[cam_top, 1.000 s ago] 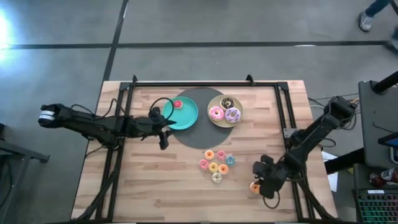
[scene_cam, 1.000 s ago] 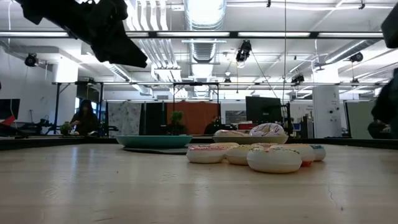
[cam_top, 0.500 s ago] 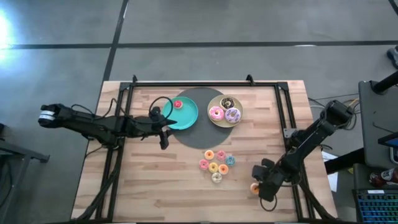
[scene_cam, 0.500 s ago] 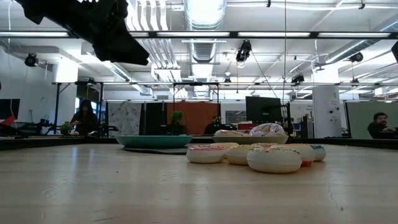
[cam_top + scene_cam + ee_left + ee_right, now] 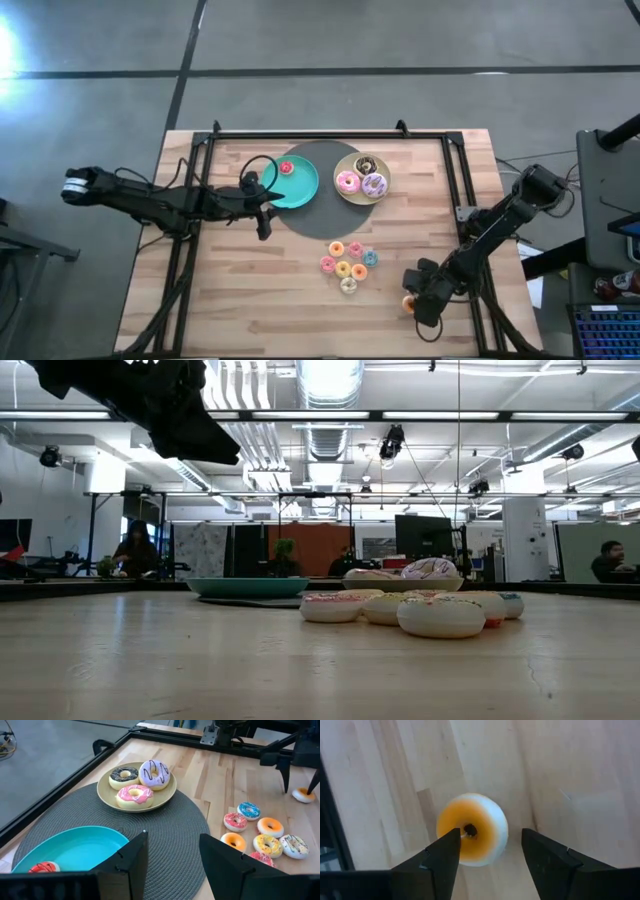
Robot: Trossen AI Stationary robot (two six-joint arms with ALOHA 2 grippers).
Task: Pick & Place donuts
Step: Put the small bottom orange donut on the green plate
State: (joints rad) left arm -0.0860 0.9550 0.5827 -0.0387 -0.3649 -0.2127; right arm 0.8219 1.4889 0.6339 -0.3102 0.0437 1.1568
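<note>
You have twelve donuts in sight. Three large ones share the beige plate [image 5: 347,166] at upper centre of the high view: a pink-frosted donut [image 5: 348,182], a lilac-white donut [image 5: 374,184] and a chocolate donut [image 5: 365,164]. One small red donut [image 5: 287,168] lies on the teal plate [image 5: 305,188], just left of the beige one; both plates rest on the round dark grey mat [image 5: 318,215]. Below the mat, at lower centre, a loose cluster of seven small donuts [image 5: 348,262] sits on the wooden table [image 5: 230,290], in pink, orange, yellow, blue and white. The twelfth, a small orange donut [image 5: 472,830], lies alone at the lower right of the high view, well apart from the cluster.

That orange donut lies flat on the wood directly below your right gripper [image 5: 489,851]. In the right wrist view its fingers [image 5: 440,857] stand apart on either side of the donut, not closed on it; one fingertip overlaps its edge in the picture, the other shows clear wood between itself and the donut.

Your left gripper [image 5: 171,851] hangs at centre left of the high view, over the near edge of the teal plate. Its fingers are parted with nothing between them.
</note>
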